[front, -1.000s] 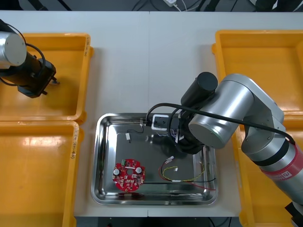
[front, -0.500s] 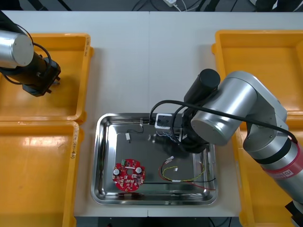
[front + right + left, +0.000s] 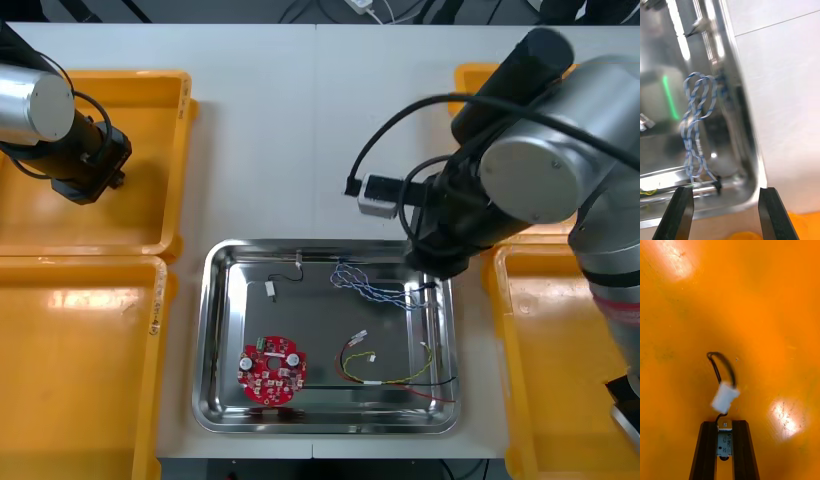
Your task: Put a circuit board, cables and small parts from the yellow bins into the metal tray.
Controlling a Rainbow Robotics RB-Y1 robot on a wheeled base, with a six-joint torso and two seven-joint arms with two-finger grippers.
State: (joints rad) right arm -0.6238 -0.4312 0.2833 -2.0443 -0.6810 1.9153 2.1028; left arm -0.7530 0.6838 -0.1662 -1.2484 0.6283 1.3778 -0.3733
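Observation:
In the far left yellow bin (image 3: pixel 150 235), my left gripper (image 3: pixel 108 180) is shut on a black cable (image 3: pixel 724 369) with a white plug. The cable's small metal end sits between the fingers (image 3: pixel 708 450), and the loop and plug stick out ahead of them. My right gripper (image 3: pixel 726 213) stands open with nothing between its fingers, over the metal tray's (image 3: pixel 215 330) far right corner. A twisted blue and white cable (image 3: pixel 375 285) lies loose in the tray ahead of those fingers (image 3: pixel 696 127). A red circuit board (image 3: pixel 272 372) and a red and yellow cable (image 3: pixel 385 372) also lie in the tray.
A short black cable with a white plug (image 3: pixel 275 285) lies at the tray's far left. My right arm (image 3: pixel 520 170) reaches across the gap between the tray and the right yellow bins (image 3: pixel 560 380). The near left bin (image 3: pixel 70 360) looks bare.
My right gripper opened, left the blue and white cable in the tray, then rose and drew back towards the far right. My left gripper shut on the black cable in the bin.

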